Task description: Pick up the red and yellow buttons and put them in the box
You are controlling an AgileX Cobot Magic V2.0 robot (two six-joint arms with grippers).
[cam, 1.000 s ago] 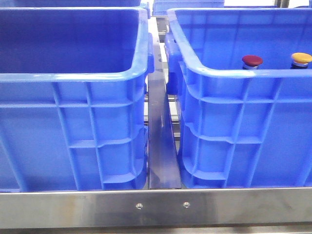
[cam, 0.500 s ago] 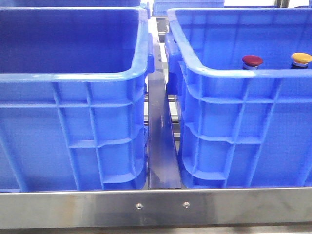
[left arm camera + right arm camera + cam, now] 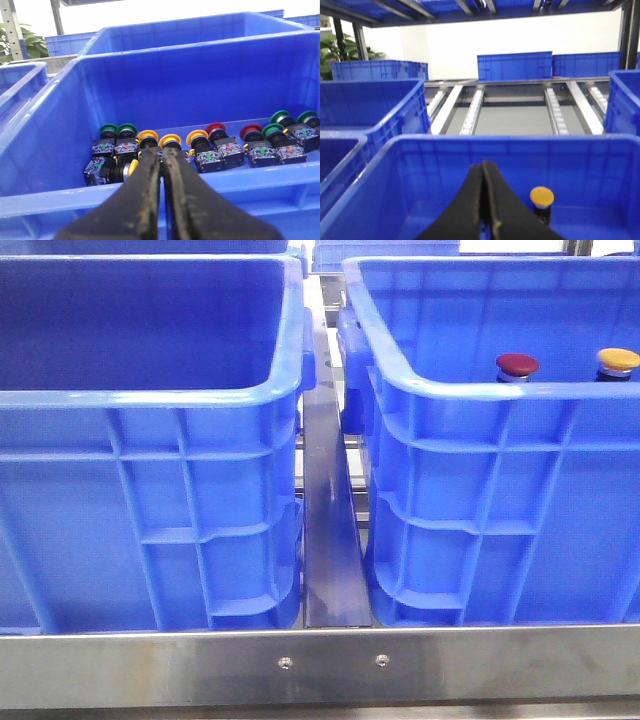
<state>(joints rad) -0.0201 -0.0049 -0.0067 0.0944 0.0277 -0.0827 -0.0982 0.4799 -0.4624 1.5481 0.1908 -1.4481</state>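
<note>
In the front view a red button and a yellow button stand upright inside the right blue box, their caps just above its near rim. Neither gripper appears in that view. My right gripper is shut and empty, hovering over a blue box with the yellow button beside its tips. My left gripper is shut and empty at the near rim of another blue crate. That crate holds several buttons, among them a yellow-capped one and a red-capped one.
A second blue crate sits left of the box, with a steel rail between them and a steel bar along the front. Green-capped buttons lie in the left crate. More blue crates and roller tracks stand behind.
</note>
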